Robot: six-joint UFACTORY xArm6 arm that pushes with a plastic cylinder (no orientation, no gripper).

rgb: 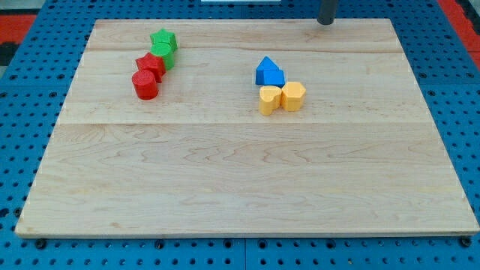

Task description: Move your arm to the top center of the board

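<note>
My tip (325, 22) is at the top edge of the wooden board (240, 172), right of centre. It touches no block. Below and left of it sits a cluster: two blue blocks (269, 73) pressed together, with a yellow block (269, 99) and a yellow cylinder-like block (293, 96) just under them. At the upper left is a second cluster: a green star (163, 39) above a second green block (164, 55), then a red block (150, 65) and a red cylinder (145, 85) below.
The board lies on a blue perforated table (22, 90). A red strip (19, 22) shows at the top corners.
</note>
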